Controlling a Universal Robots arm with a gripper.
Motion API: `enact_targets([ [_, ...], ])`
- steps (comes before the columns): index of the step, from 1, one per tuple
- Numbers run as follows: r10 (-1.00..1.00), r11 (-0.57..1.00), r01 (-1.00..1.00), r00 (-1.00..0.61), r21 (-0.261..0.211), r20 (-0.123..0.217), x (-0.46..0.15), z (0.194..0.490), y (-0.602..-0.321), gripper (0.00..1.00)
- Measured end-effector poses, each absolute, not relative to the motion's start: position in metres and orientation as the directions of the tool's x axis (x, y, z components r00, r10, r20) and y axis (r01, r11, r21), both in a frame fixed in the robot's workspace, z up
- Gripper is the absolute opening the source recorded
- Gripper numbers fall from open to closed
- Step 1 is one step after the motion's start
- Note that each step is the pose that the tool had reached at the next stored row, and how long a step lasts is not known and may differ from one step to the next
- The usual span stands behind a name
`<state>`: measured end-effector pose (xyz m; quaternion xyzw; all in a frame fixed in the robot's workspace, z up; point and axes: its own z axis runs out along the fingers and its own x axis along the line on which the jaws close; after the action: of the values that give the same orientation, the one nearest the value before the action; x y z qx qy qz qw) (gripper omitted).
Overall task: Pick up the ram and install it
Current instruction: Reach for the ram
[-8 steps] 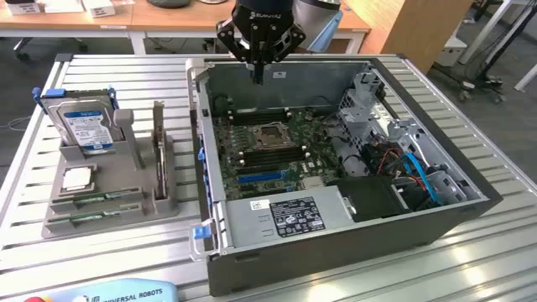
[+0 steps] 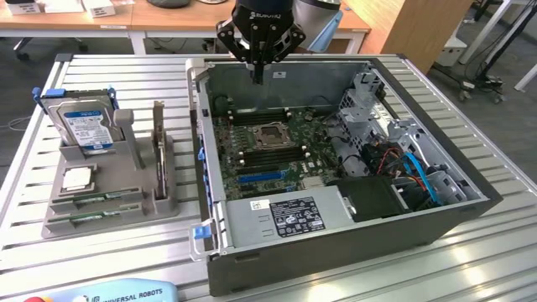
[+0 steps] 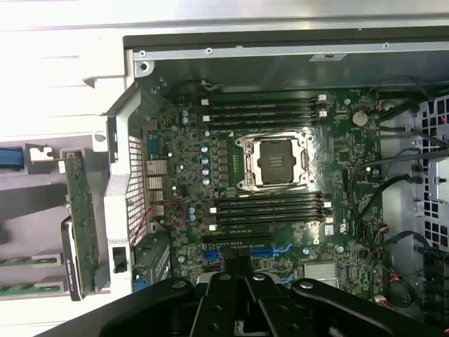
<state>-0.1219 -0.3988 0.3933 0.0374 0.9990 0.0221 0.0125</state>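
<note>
slim green ram stick [image 2: 94, 201]: green board
silver boxy hard drive [image 2: 82, 124]: blue-and-white label
broad flat motherboard [image 3: 280, 175]: dark green, black slots

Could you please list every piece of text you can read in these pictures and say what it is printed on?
"ROBOTIQ": on the black gripper.
"UNIVERSAL ROBOTS": on the light-blue teach pendant.
Too small to read: the blue label on the silver hard drive, and the black-and-white sticker on the grey metal power supply.
</note>
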Motion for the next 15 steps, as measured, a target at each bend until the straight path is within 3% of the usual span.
enact_targets([
  [15,0.075,0.996,0.074,-0.997,0.045,-0.023,-0.137,0.393,-0.399,0.1],
])
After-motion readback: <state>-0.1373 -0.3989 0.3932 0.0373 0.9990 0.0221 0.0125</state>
